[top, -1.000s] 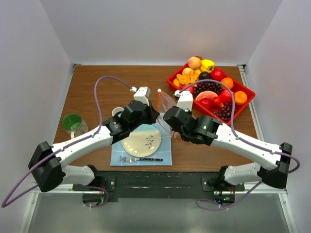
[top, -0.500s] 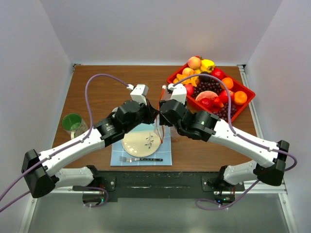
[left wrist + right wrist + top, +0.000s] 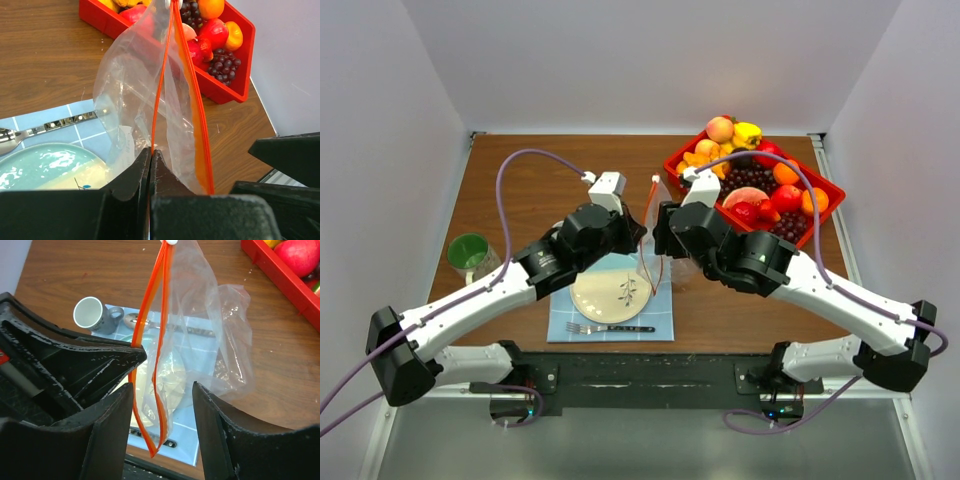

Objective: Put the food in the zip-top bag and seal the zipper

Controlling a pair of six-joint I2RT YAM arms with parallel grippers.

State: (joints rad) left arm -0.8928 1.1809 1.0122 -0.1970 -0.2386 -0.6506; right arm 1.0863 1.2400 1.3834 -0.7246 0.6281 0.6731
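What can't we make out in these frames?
Top view: both arms hide most of the bag and where the left tool grips the zipper.
Left wrist: the shut tool hides the bag's lower part; the top edge cuts off the tray.
Right wrist: the top edge cuts off the zipper's upper end; whether the open right tool touches the bag is unclear.

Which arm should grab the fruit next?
Right, likely. The right gripper is open, and the food in the red tray lies on its side. The left gripper is shut on the zipper, holding the zip-top bag up.
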